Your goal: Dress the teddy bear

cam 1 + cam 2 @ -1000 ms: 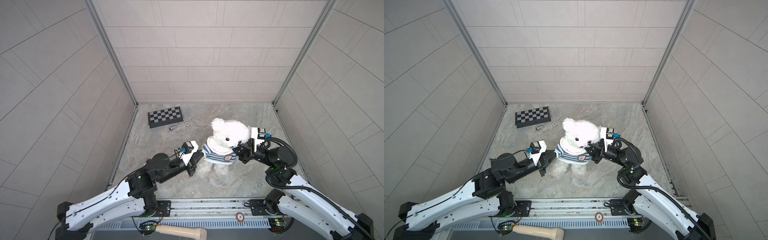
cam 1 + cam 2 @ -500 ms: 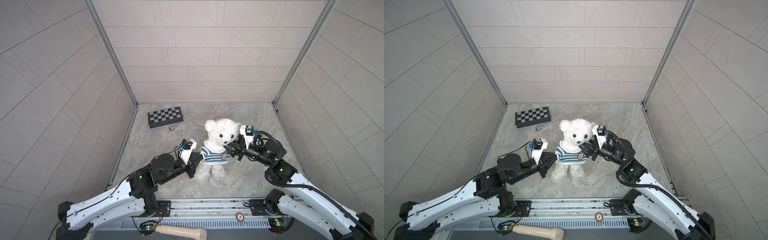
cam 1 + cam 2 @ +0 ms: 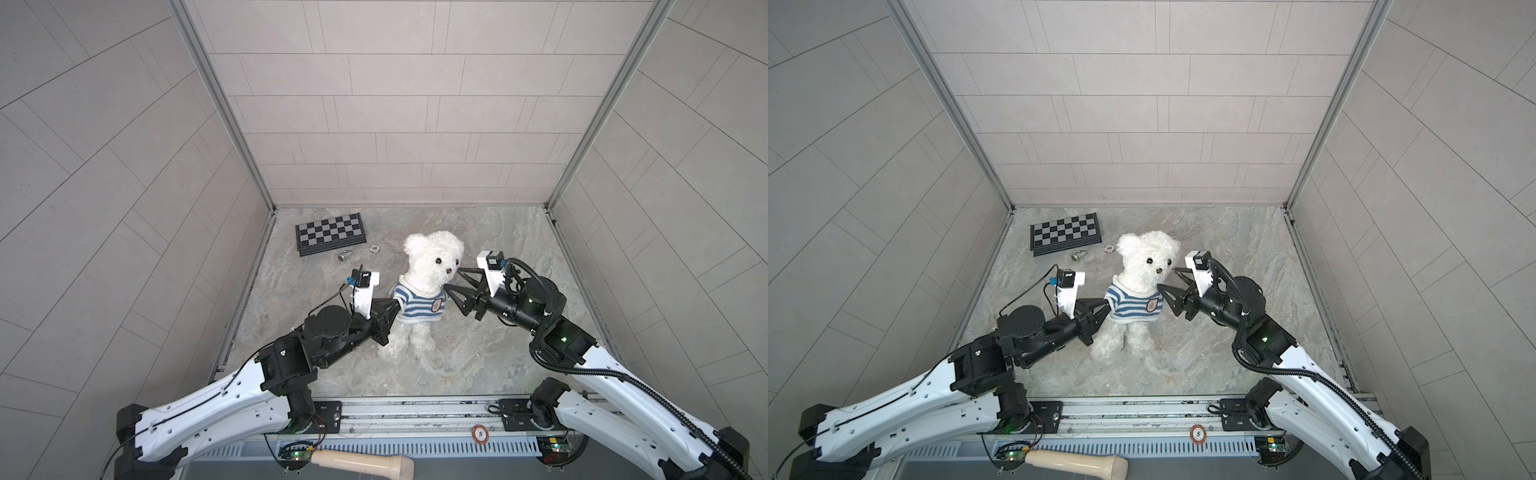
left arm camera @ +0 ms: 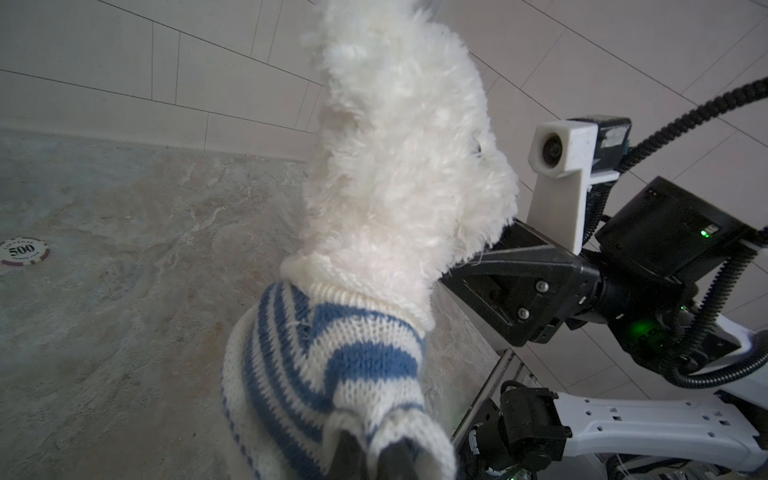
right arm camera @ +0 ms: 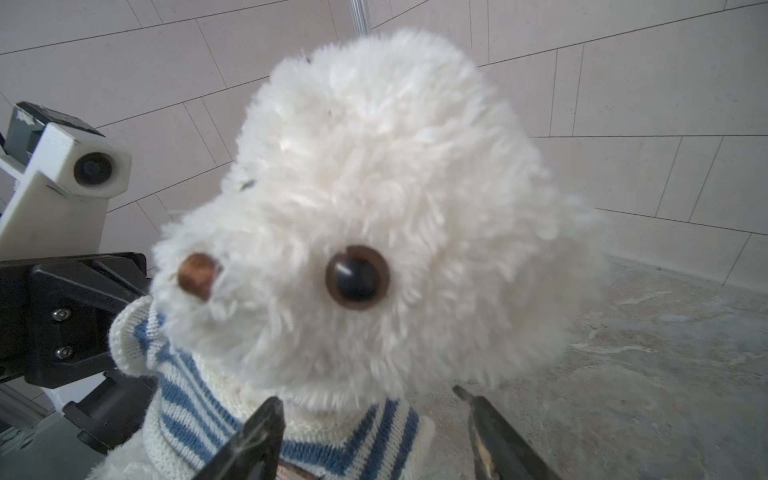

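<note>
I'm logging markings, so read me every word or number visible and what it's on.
"500": white poker chip; its rim lettering is too small to read reliably.
"5": reddish chip on the front rail.
Badge on the striped shirt: too small to read.

The grey, marble-patterned surface (image 3: pixel 490 249) carries a chessboard (image 3: pixel 330 233) lying flat near its far left corner. A poker chip (image 3: pixel 375 248) and a small metal piece (image 3: pixel 344 256) lie just in front of the board, apart from each other. Near the middle the teddy bear (image 3: pixel 430 266) in its striped shirt (image 3: pixel 417 305) is upright, its feet down at the surface.
</note>
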You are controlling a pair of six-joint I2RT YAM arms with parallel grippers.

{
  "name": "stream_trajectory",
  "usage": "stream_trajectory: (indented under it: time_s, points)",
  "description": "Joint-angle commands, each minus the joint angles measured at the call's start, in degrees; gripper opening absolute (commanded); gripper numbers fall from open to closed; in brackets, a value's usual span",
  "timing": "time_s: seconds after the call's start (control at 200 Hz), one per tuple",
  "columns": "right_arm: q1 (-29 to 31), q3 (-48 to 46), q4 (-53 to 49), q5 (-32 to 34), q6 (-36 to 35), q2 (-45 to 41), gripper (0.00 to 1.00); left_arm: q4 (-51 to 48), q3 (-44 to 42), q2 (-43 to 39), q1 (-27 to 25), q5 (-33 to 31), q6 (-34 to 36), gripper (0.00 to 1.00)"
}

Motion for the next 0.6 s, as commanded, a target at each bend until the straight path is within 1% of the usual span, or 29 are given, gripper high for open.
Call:
stream_trajectory:
  time_s: [0.0, 0.16, 0.28, 0.375, 0.466, 0.521, 0.596]
  points:
    - [-0.31, -0.29, -1.98, 3.64, -1.11, -0.54, 0.73, 6.44, -1.69, -0.34, 1.42, -1.13, -5.62, 0.00]
    - [-0.30, -2.45, -3.05, 6.27, -2.69, -2.80, 0.74, 6.51, -2.27, 1.66, 2.48, -2.07, -7.16, 0.00]
    - [-0.35, -3.58, -3.05, 6.64, -2.87, -4.45, 0.74, 11.37, -4.96, 3.54, 2.81, -2.77, -10.79, 0.00]
    - [-0.24, -6.19, 2.39, 3.13, 1.40, -4.33, 0.72, 17.00, -7.51, 6.01, 2.92, -3.08, -14.22, 0.00]
    - [0.05, -9.03, 10.08, -1.54, 6.77, -2.40, 0.69, 19.60, -7.82, 9.39, 2.93, -2.76, -15.72, 0.00]
    - [0.54, -10.37, 14.30, -3.04, 8.27, -0.97, 0.67, 20.90, -8.10, 11.38, 2.86, -2.63, -16.81, 0.00]
    - [1.49, -10.87, 15.95, -3.76, 8.45, 0.52, 0.66, 23.17, -8.97, 13.73, 2.92, -3.12, -19.16, 0.00]
